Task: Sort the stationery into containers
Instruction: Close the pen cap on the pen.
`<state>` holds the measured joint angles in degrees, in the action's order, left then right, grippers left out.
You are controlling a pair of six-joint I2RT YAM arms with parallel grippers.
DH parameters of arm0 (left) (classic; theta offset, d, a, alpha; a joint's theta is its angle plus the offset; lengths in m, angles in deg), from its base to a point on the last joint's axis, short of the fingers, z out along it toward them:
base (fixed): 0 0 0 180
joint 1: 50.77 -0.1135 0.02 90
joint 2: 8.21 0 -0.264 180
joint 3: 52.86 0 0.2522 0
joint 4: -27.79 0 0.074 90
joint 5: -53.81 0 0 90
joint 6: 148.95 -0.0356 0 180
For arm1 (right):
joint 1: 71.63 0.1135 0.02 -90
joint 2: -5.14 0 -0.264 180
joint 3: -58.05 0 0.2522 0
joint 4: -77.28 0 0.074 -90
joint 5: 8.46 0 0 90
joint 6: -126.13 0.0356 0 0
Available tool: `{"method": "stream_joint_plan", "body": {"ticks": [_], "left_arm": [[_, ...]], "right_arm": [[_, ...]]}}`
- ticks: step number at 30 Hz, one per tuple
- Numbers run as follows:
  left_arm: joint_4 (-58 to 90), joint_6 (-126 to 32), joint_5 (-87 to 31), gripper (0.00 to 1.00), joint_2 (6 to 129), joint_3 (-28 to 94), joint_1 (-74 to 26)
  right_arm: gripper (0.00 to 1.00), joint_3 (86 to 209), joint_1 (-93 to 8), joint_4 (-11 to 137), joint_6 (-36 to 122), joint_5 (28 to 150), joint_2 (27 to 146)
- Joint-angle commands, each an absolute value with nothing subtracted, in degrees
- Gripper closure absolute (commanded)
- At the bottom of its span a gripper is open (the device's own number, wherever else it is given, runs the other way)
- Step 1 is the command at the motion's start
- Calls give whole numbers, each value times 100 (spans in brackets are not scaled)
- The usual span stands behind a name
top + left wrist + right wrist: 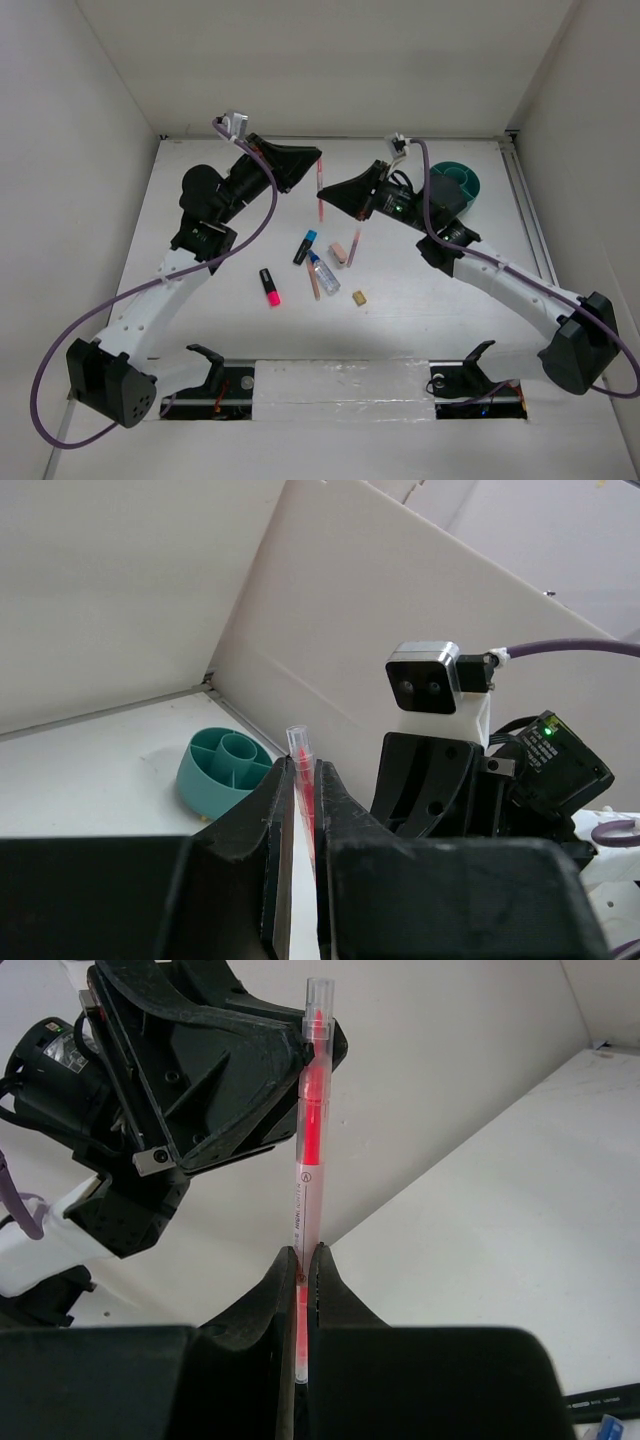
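Both L gripper (303, 767) and R gripper (303, 1256) clench one red-cored clear pen (309, 1150), L near its cap, apparently held off table (420, 320).

A robotics lab test cell, not a home or an office; a white desk (400, 320) boxed in by plain white panels (330, 60); a left arm (150, 300) and a right arm (510, 285), both machine-built, bolted at its near edge; a purple cable (570, 647) running loose; a small camera (424, 678) fixed on a wrist; scattered stationery (270, 287) and a teal organiser (455, 185) laid on top.
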<state>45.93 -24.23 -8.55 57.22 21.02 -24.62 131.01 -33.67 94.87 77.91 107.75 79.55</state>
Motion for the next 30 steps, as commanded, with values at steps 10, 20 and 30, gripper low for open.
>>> {"method": "stream_joint_plan", "body": {"ticks": [10, 20, 30], "left_arm": [[3161, -2783, -305, 74, 5464, 2067, -2379], [3275, -2669, -1764, 0, 4277, 1549, -2379], [2091, -2582, -4116, 0, 3784, 1732, -2379]], "right_arm": [[100, 13386, -3050, 10983, 6989, 10483, 7800], [100, 12982, -2698, 10843, 6567, 9895, 8835], [100, 12806, -3769, 11115, 5313, 9490, 9216]]}}
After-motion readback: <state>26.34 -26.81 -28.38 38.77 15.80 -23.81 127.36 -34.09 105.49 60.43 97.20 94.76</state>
